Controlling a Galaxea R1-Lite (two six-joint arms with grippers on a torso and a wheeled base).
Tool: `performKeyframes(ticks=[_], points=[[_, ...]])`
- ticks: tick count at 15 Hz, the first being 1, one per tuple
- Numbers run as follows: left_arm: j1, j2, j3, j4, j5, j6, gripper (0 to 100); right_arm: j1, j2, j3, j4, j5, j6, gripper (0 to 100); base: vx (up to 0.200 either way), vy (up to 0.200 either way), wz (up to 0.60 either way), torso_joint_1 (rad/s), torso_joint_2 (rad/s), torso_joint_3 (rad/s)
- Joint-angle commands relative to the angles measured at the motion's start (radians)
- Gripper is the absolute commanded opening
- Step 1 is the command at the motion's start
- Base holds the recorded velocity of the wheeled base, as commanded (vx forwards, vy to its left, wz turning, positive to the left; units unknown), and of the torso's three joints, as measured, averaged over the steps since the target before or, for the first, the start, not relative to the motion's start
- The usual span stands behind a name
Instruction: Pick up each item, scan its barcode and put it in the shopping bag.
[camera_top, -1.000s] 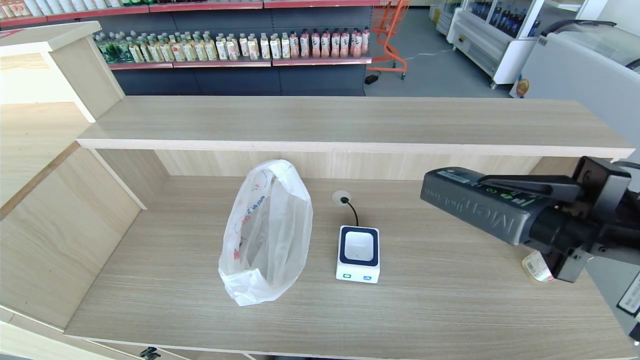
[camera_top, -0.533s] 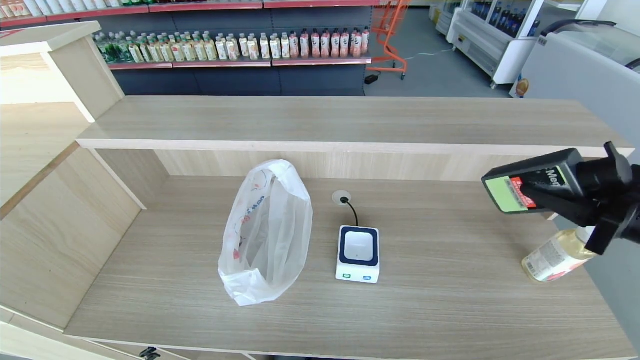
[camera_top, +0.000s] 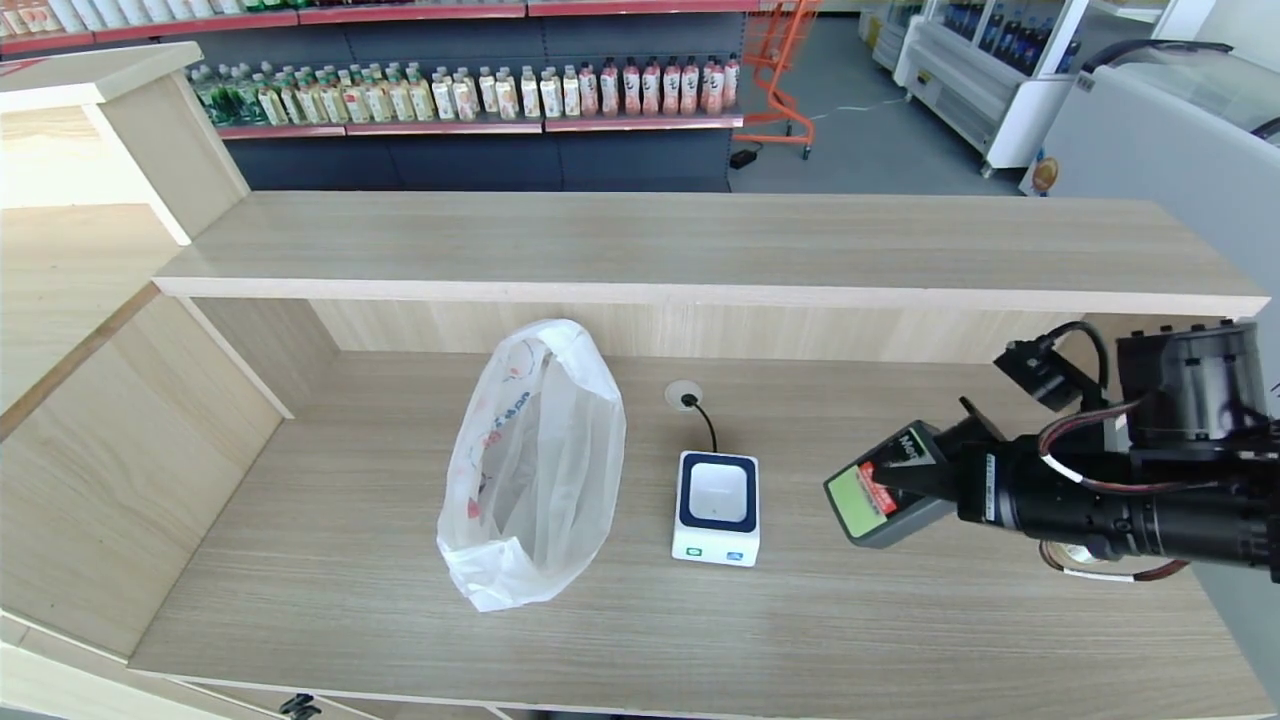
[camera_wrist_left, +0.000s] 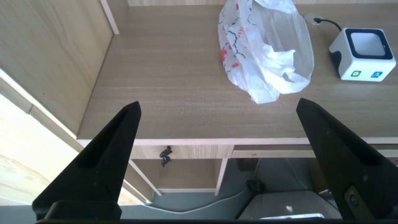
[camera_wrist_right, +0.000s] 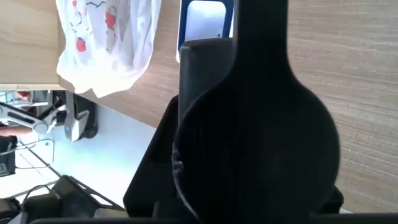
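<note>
Wooden counter (camera_top: 900, 620) | our right gripper (camera_top: 905, 478) clamps the dark box (camera_top: 855, 502); our left gripper (camera_wrist_left: 217, 155) gapes | scanner (camera_top: 715, 505) at the box's nine o'clock, shopping bag (camera_top: 535, 460) beyond | risk: label faces sideways, so we may miss the scan.

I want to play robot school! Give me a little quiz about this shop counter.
1. True or false: the right tool grips a dark container with a green label.
2. What stands on the counter between the shopping bag and that container? A) scanner B) basket C) cup
3. Fill in: the left tool is ___ (open or shut).
Key: 1 true; 2 A; 3 open.
</note>
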Motion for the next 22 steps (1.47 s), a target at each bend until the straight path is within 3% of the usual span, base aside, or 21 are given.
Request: performKeyframes(ticks=[1,10,22], points=[[0.0,0.002,0.0,0.0,0.0,0.0,100,0.045,0.139,-0.035,0.003,-0.004,0.012,0,0.0,0.0,0.0,0.0,0.0,0.0],[0.0,0.0,0.0,0.0,0.0,0.0,100,0.091,0.326,-0.213,-0.005,-0.01,0.013,0,0.0,0.0,0.0,0.0,0.0,0.0],[0.0,0.002,0.001,0.0,0.0,0.0,100,0.142,0.425,-0.228,-0.126,-0.06,-0.019,0,0.0,0.0,0.0,0.0,0.0,0.0]])
